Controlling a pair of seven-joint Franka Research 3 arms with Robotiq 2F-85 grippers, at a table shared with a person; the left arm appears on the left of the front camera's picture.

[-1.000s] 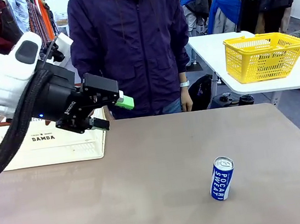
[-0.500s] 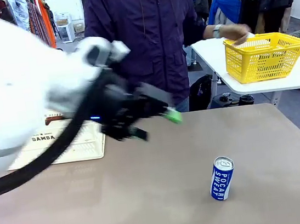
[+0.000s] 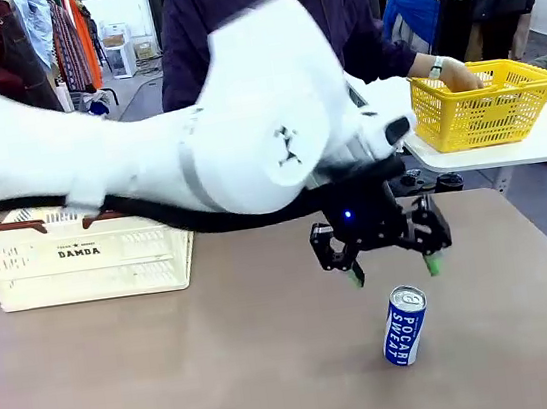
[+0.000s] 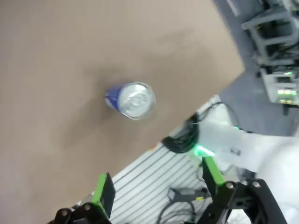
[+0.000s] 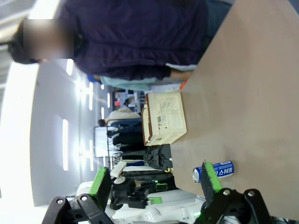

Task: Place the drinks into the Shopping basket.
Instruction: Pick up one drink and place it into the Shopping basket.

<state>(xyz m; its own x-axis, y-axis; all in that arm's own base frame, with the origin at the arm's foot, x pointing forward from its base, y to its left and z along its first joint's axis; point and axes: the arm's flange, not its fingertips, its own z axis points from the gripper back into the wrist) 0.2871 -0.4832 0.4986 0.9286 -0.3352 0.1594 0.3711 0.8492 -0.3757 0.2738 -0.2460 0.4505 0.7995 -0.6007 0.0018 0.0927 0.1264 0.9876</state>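
**Front view:** The left gripper [image 3: 393, 269] is held pointing down over the table [image 3: 225, 372]. Its green-padded fingers are spread wide with nothing between them. The blue can [image 3: 404, 324] is seen upright at 6 o'clock of the gripper, just below the pads and apart from them. The Shopping basket [image 3: 79, 260] is set at 9 o'clock of the frame, well apart from the can. At 2 o'clock a person's hand [image 3: 458, 74] is laid on the rim of a yellow basket [image 3: 488, 111].

**Left wrist view:** The can's silver top is seen from above at 12 o'clock of the empty, wide-set fingers.

**Right wrist view:** The right gripper [image 5: 155, 179] is shown wide open and empty. The can is seen farther off at 3 o'clock of the gap, and the Shopping basket at 12 o'clock.
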